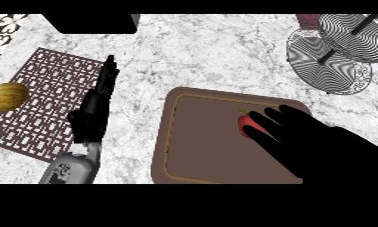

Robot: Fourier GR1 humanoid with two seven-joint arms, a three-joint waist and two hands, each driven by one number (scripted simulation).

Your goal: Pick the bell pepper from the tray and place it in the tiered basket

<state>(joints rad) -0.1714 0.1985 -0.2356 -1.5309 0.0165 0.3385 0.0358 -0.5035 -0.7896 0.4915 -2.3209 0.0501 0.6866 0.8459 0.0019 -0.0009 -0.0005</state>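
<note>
A red bell pepper (243, 121) lies on the brown tray (199, 141), near its upper right part. My right hand (310, 136) reaches in from the lower right and lies over the pepper, hiding most of it. Its fingers (264, 119) point up-left and look fairly straight, touching the pepper's right side. The tiered basket (336, 53), with black-and-white wavy tiers on wire frames, stands at the upper right. My left hand (94, 106) rests open on the counter at the left, fingers straight and pointing up.
A brown patterned placemat (44, 106) lies at the left, with a yellow round fruit (12, 96) at its left edge. A dark object (92, 23) sits at the counter's top left.
</note>
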